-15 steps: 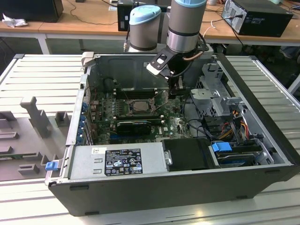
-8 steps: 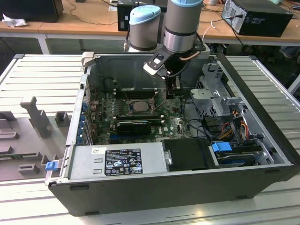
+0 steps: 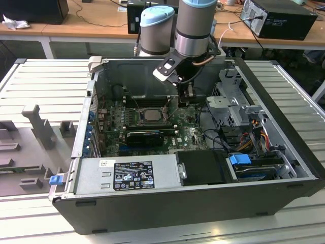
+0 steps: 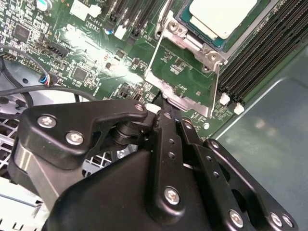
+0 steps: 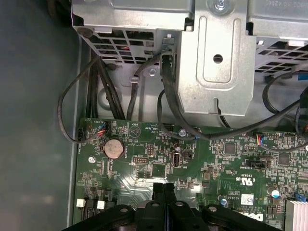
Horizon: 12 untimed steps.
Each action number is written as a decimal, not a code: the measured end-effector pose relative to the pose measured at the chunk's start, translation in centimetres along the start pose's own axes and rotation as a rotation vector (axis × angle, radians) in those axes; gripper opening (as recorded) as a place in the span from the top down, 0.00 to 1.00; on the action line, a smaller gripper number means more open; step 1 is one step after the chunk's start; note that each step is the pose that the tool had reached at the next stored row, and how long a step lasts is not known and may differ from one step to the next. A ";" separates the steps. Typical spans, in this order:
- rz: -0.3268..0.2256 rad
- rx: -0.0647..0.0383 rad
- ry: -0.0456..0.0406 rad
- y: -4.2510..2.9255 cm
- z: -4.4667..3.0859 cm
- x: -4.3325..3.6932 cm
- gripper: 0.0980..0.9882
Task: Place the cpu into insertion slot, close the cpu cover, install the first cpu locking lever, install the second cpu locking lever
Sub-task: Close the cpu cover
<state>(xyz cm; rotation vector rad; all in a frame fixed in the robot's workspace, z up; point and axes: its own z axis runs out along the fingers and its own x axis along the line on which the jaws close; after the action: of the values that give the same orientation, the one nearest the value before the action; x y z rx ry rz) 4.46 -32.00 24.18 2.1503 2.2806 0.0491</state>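
So, quick look at where we are: the claw (image 3: 184, 102) hangs down inside the open computer case (image 3: 203, 208), low over the motherboard (image 3: 195, 131). In both wrist views we see its fingers (image 5: 159, 192) pressed flat together with no gap, and nothing that we can make out pinched between them. In the second wrist view the claw (image 4: 161, 107) has its tips right at the near edge of the cpu cover (image 4: 183, 98). We can't tell whether they actually touch that edge or just sit beside it. That cover isn't lying down over the chip; it's swung up and tilted, and we see green board through its window. The cpu (image 4: 219, 17) sits flat in its socket just beyond the cover from the claw, with the dark memory slots (image 4: 260, 48) past it. In the exterior view the cpu (image 3: 151, 115) is near the claw, off to the exterior view's left. In the first wrist view we see a coin battery (image 5: 114, 147), black cables (image 5: 72, 96) and a metal drive cage (image 5: 216, 72) ahead of the claw (image 5: 164, 188).
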 end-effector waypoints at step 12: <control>0.000 0.000 0.0000 -1.16 -0.03 0.07 0.99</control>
<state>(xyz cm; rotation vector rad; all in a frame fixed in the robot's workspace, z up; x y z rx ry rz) 3.30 -31.99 24.18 2.1502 2.2807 0.0491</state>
